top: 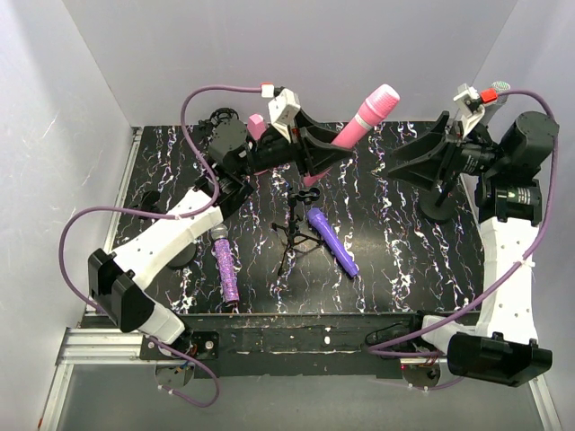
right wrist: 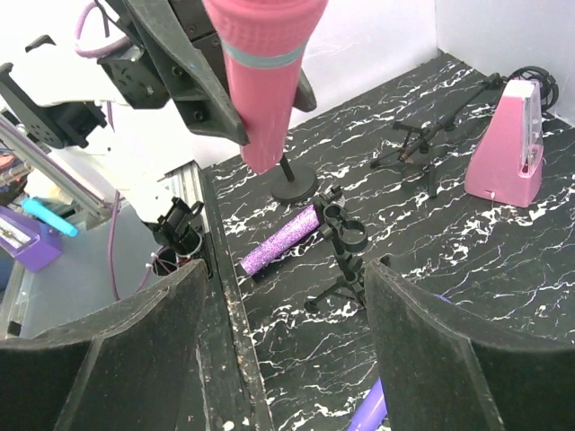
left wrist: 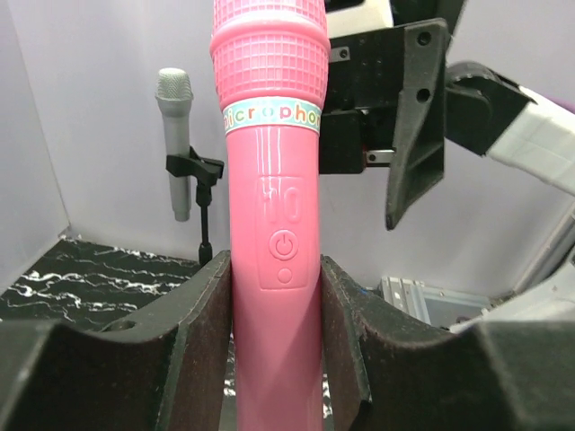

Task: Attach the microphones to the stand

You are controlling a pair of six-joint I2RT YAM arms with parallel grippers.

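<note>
My left gripper [top: 325, 150] is shut on the pink microphone [top: 367, 115] and holds it tilted in the air over the back of the table; its pads [left wrist: 208, 314] clamp the pink body [left wrist: 274, 215]. The silver-grey microphone [left wrist: 175, 135] sits upright in a stand's clip. The smooth violet microphone [top: 332, 241] and the glittery purple one [top: 225, 265] lie on the table either side of a small black tripod stand [top: 296, 229]. My right gripper [top: 404, 166] is open and empty, in the air to the right of the pink microphone [right wrist: 265, 72], with the tripod's empty clip [right wrist: 343, 224] below it.
A pink cone-shaped block [right wrist: 512, 139] stands at the back beside another small tripod [right wrist: 429, 142]. A round-base stand [right wrist: 292, 189] is near the glittery microphone [right wrist: 283, 238]. Another round base [top: 440, 206] sits under my right arm. White walls enclose the black marbled table [top: 404, 269].
</note>
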